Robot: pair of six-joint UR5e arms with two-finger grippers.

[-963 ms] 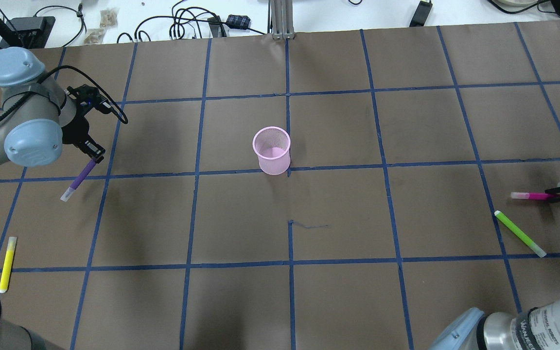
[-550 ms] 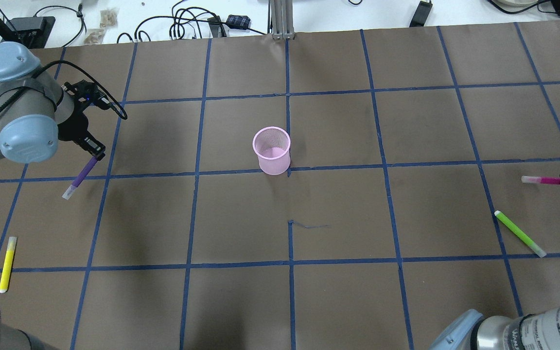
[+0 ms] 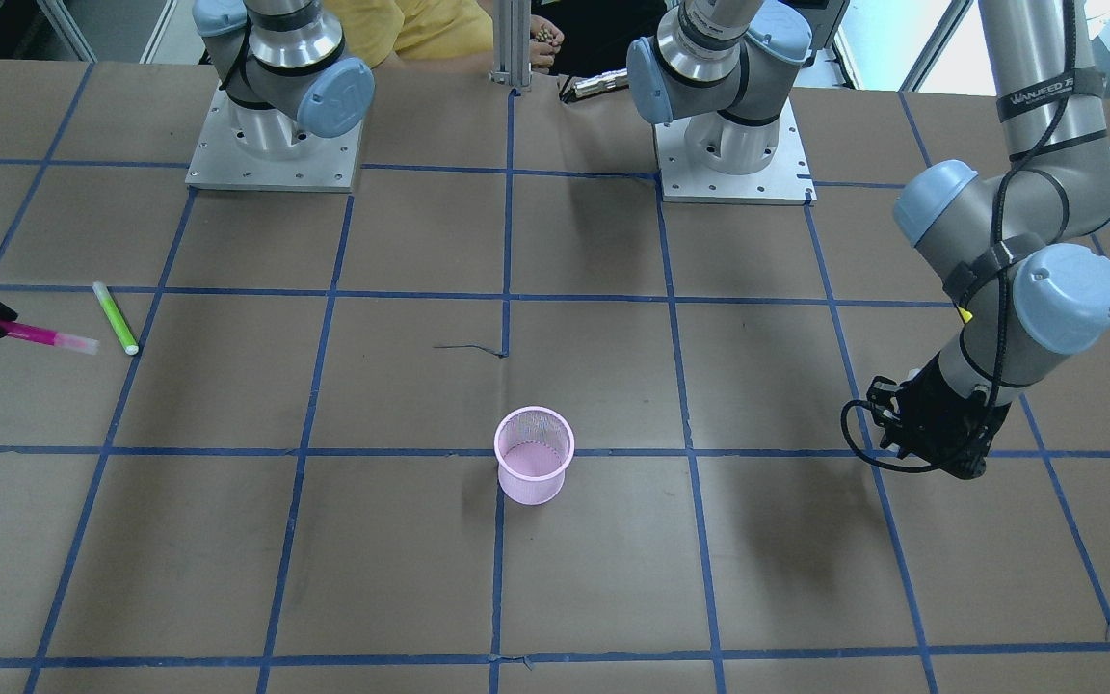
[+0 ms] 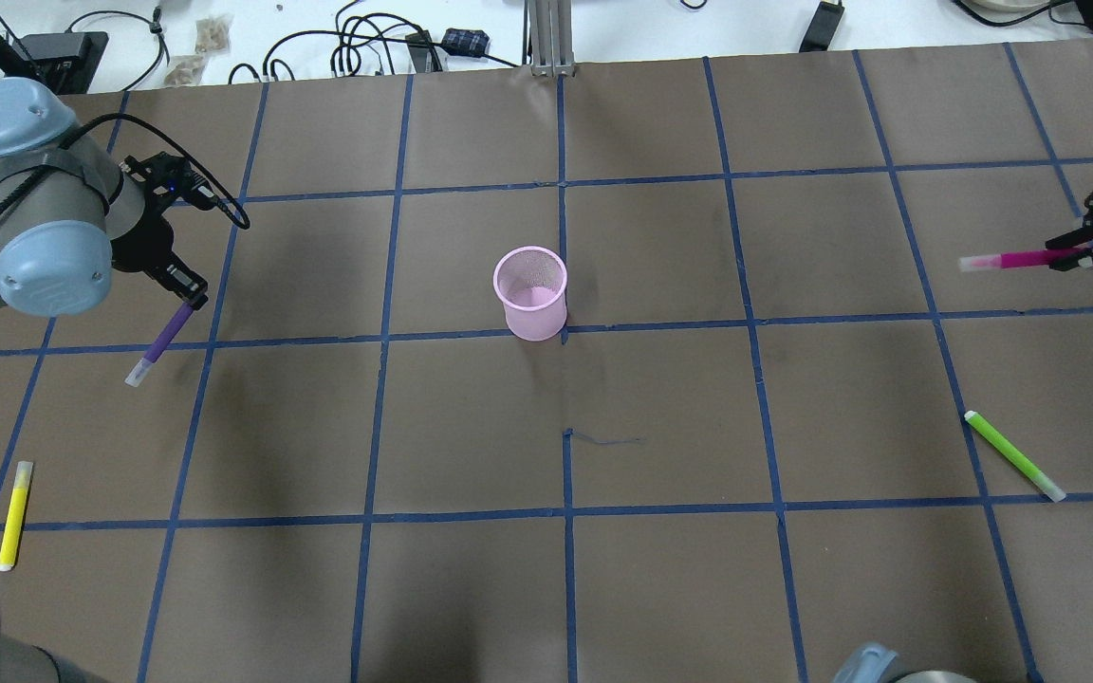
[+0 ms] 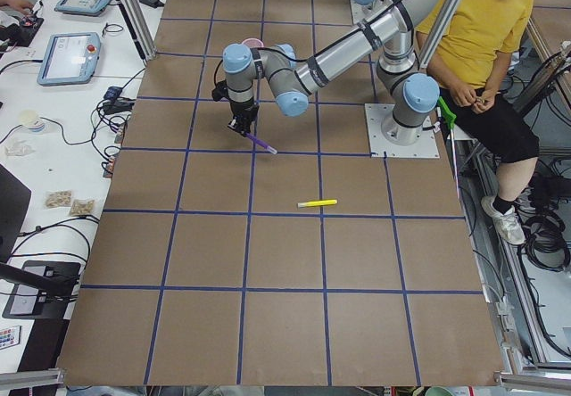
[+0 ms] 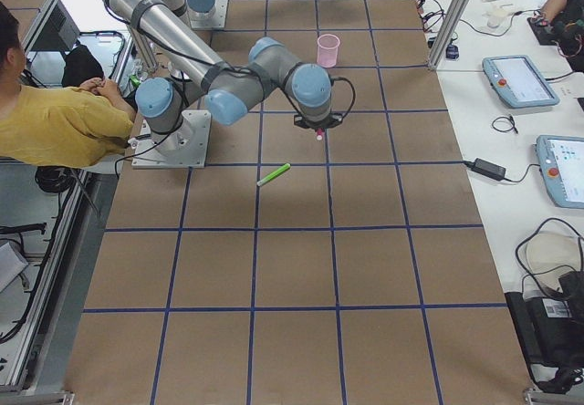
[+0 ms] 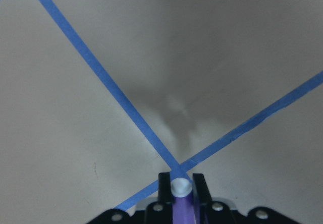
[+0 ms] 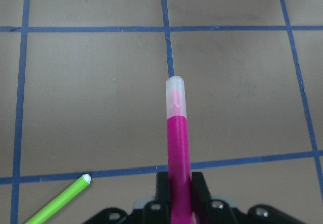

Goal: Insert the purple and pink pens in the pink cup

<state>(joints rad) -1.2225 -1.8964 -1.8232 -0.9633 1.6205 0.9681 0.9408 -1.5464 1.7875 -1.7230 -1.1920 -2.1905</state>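
Observation:
The pink mesh cup (image 4: 530, 305) stands upright at the table's middle; it also shows in the front view (image 3: 534, 453). My left gripper (image 4: 190, 300) is shut on the purple pen (image 4: 160, 341), held above the table at the far left, cap pointing down and toward me. The left wrist view shows the purple pen (image 7: 180, 203) between the fingers. My right gripper (image 4: 1083, 254) is shut on the pink pen (image 4: 1016, 259), held level at the far right with its tip toward the cup. The right wrist view shows the pink pen (image 8: 177, 153).
A green pen (image 4: 1014, 456) lies on the table at the right, nearer me than the right gripper. A yellow pen (image 4: 15, 515) lies at the near left. Cables and boxes lie beyond the table's far edge.
My right gripper has carried the pink pen away from me, toward the far side, and slightly leftward. My left gripper with the purple pen has barely shifted.

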